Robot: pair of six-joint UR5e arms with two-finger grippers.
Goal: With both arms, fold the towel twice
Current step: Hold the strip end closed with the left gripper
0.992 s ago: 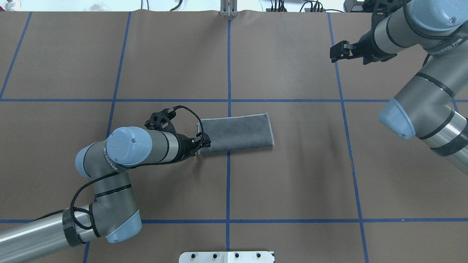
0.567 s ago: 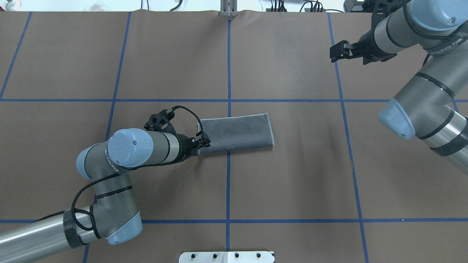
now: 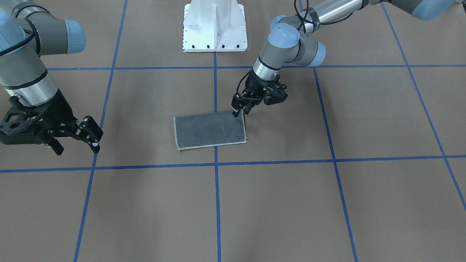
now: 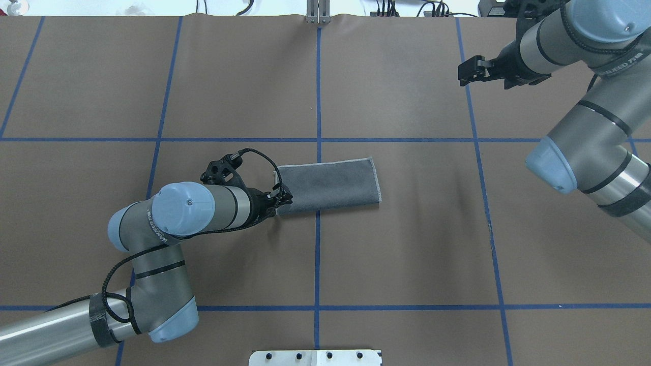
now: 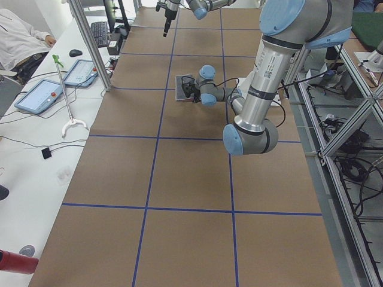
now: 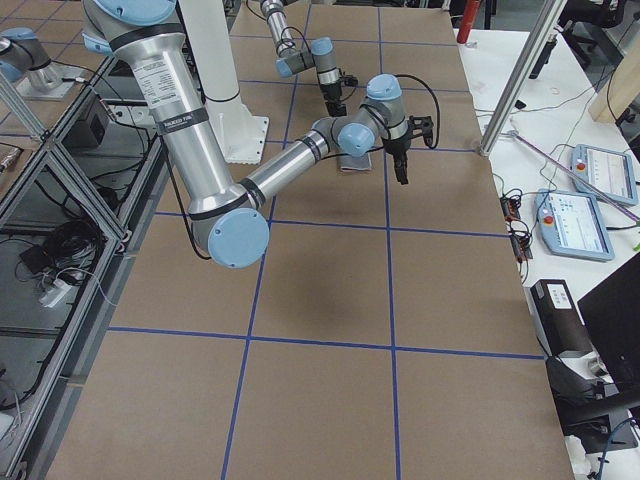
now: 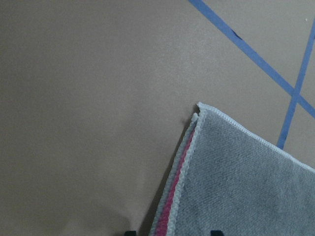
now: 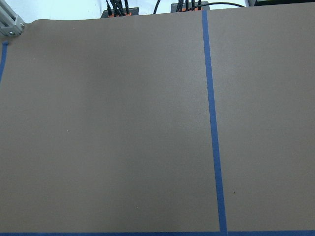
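Observation:
The towel (image 4: pixel 328 185) lies flat near the table's middle, folded once into a long rectangle, dark grey face up with a light grey hem. It also shows in the front view (image 3: pixel 209 130). In the left wrist view the towel's corner (image 7: pixel 236 187) shows a pink layer between the grey ones. My left gripper (image 4: pixel 283 199) is low at the towel's left near corner, also visible in the front view (image 3: pixel 238 111). It is open, with its fingertips on either side of the short edge. My right gripper (image 3: pixel 78 145) is open and empty, raised far off at the back right (image 4: pixel 465 72).
Blue tape lines (image 4: pixel 318 101) divide the brown table cover into squares. The white pedestal (image 3: pixel 214 25) stands at the robot's side of the table. A metal post (image 4: pixel 318 12) stands at the far edge. A side bench with tablets (image 5: pixel 45 95) runs along the far side.
The left arm's elbow has shifted slightly while its gripper stays at the towel's corner. The right gripper has stayed where it was. The towel has not moved.

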